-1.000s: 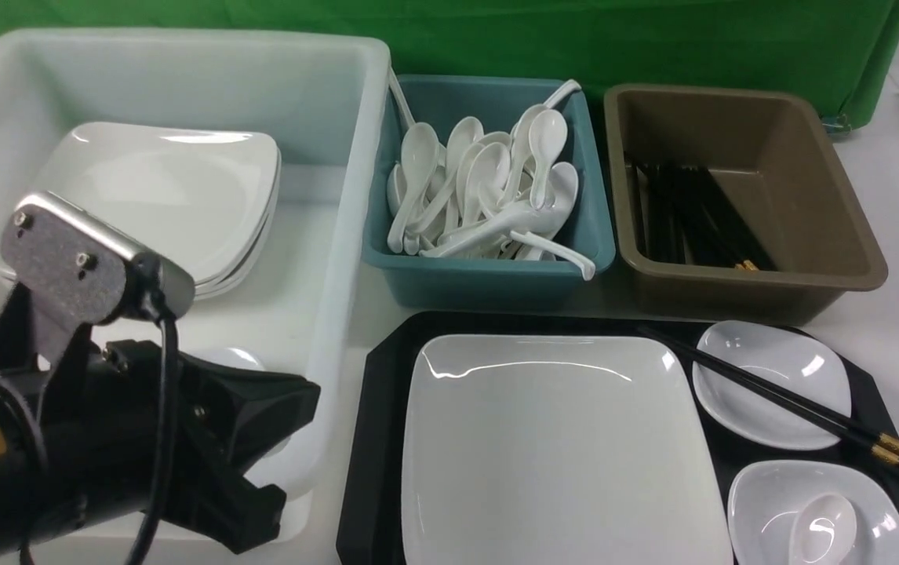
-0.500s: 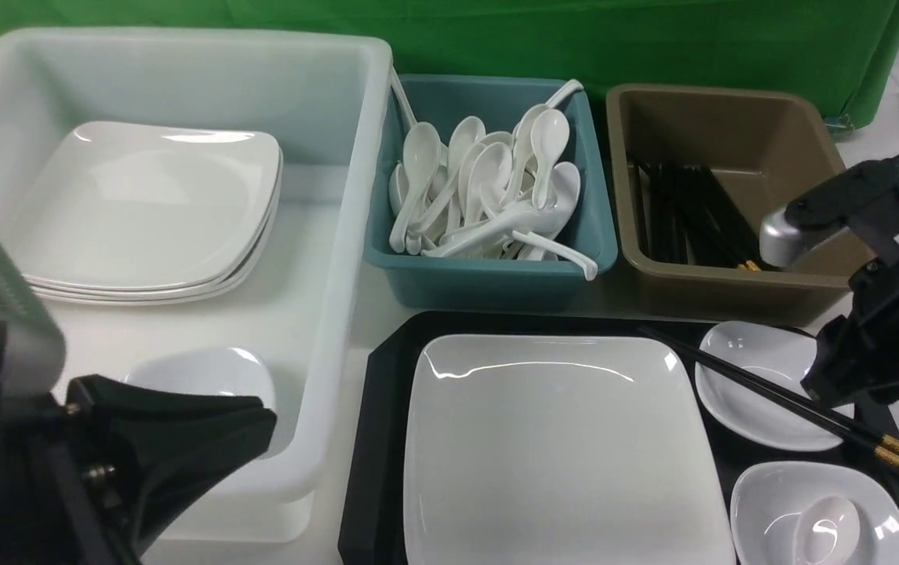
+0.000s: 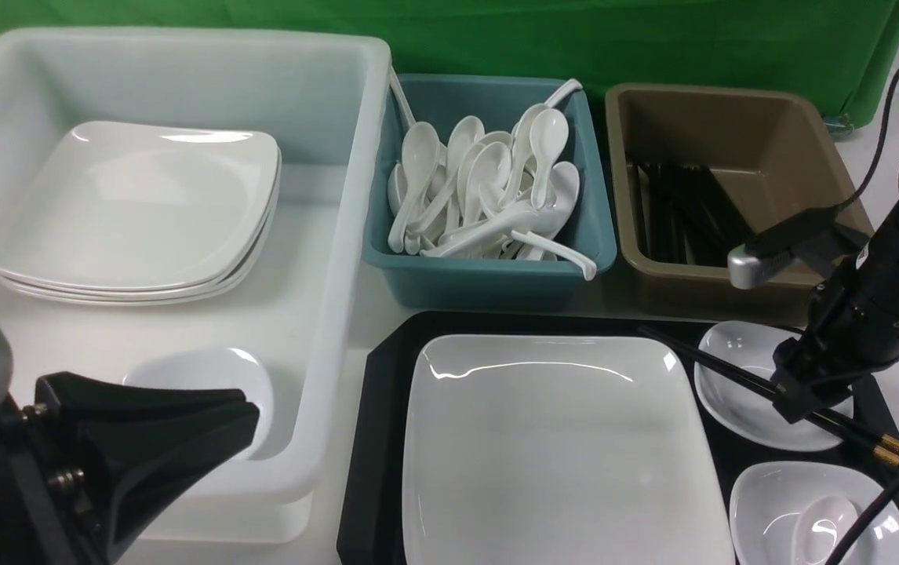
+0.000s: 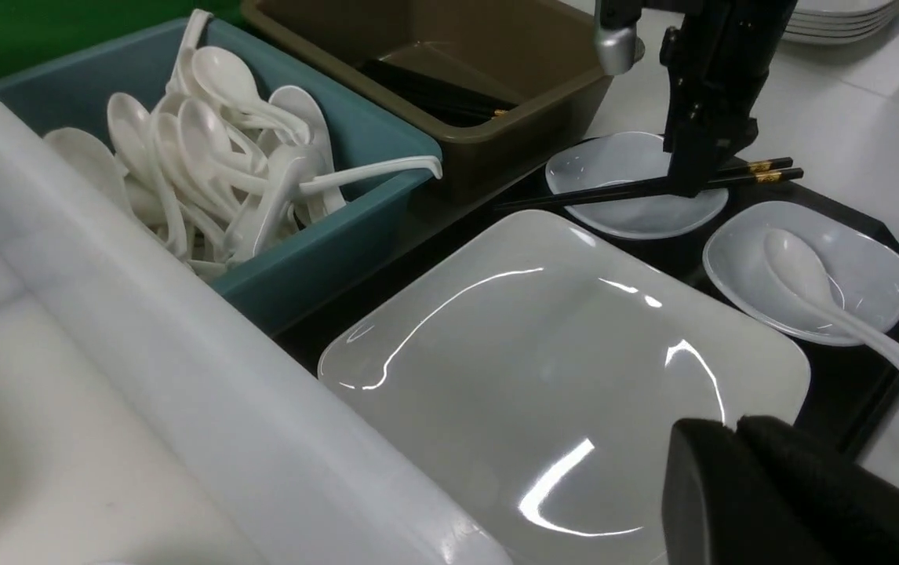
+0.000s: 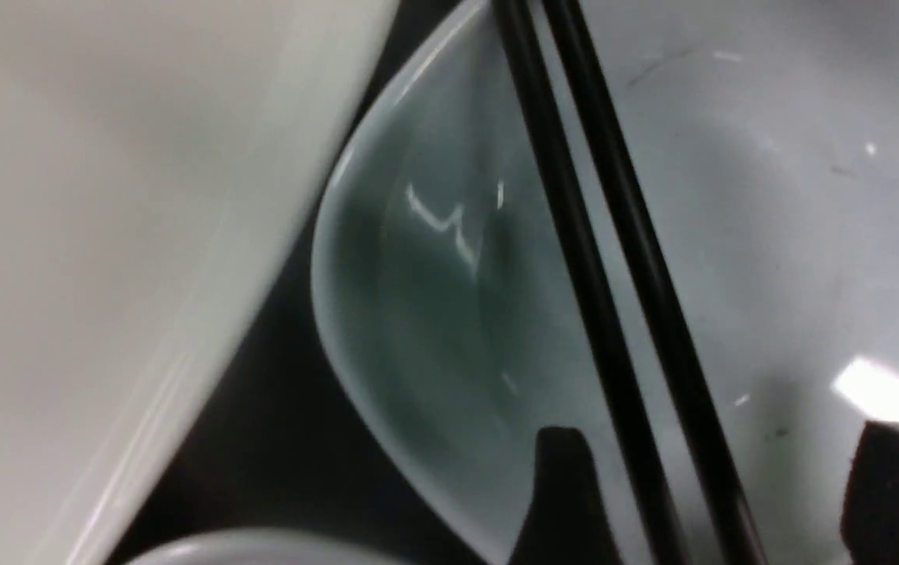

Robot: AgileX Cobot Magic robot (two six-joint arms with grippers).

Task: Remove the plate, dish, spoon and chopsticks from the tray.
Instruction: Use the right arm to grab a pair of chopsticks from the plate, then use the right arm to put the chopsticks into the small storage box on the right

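The black tray (image 3: 375, 439) holds the large white plate (image 3: 559, 447), a far small dish (image 3: 740, 384) and a near small dish (image 3: 771, 510) with the white spoon (image 3: 818, 530) in it. The black chopsticks (image 3: 708, 365) lie across the far dish. My right gripper (image 3: 791, 400) is open and down over them; in the right wrist view (image 5: 720, 486) both chopsticks (image 5: 598, 298) run between its fingers. My left gripper (image 3: 249, 424) is shut and empty at the near left, and its tips (image 4: 732, 428) hang by the white bin's near end.
A big white bin (image 3: 340, 259) on the left holds a stack of plates (image 3: 136, 212) and a small dish (image 3: 206, 384). Behind the tray stand a teal bin (image 3: 489, 282) of spoons and a brown bin (image 3: 732, 282) of chopsticks.
My right arm came in from the right and lowered over the chopsticks on the far dish. My left arm drew back a little, up and left.
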